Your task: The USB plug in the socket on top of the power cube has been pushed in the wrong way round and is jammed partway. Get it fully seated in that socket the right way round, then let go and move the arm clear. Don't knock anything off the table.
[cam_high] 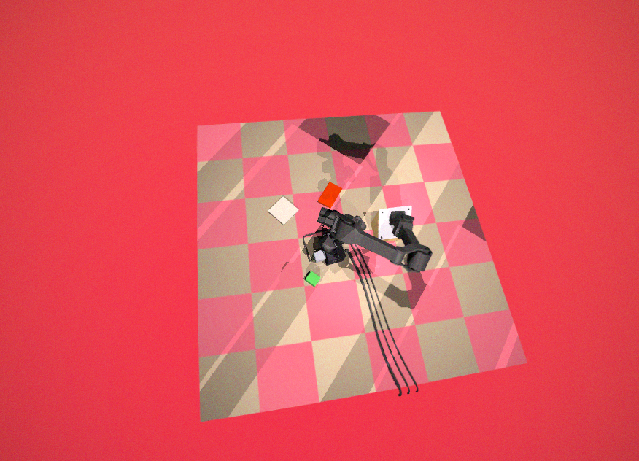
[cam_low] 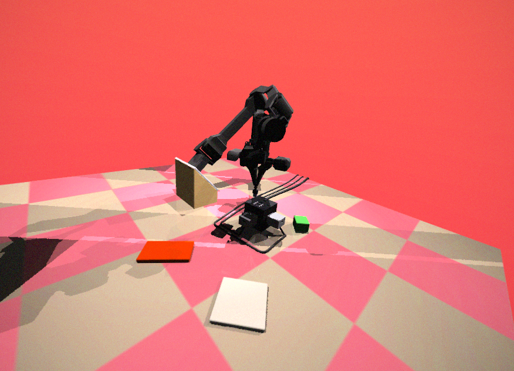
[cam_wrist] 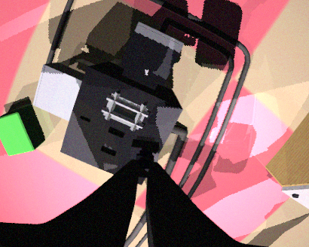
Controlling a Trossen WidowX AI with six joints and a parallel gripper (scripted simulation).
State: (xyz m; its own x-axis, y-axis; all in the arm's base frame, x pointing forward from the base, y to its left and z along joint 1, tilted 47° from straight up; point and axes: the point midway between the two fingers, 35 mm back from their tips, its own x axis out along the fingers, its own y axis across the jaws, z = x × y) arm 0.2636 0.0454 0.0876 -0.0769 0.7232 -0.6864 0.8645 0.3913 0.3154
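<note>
So the checkered tabletop is reached over by the black arm, end effector pointed down. Below it is the power cube. A white slab is laid near, an orange slab left, a green block right. The USB plug is pinched between the closed fingers, held just above the cube's top, outside the white-framed socket.

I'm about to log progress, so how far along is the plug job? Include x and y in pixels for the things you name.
Not done yet: the plug [cam_low: 255, 191] [cam_wrist: 145, 145] is out; the white-framed socket [cam_low: 257, 202] [cam_wrist: 120, 119] on the power cube [cam_high: 335, 257] [cam_low: 260, 212] [cam_wrist: 92, 129] shows no plug in it.
In hand: the jaws are shut on the plug, above the cube.
Left: line it up, seat it fully, release and move clear. Whether it's turned the right way round, I can't tell.
</note>
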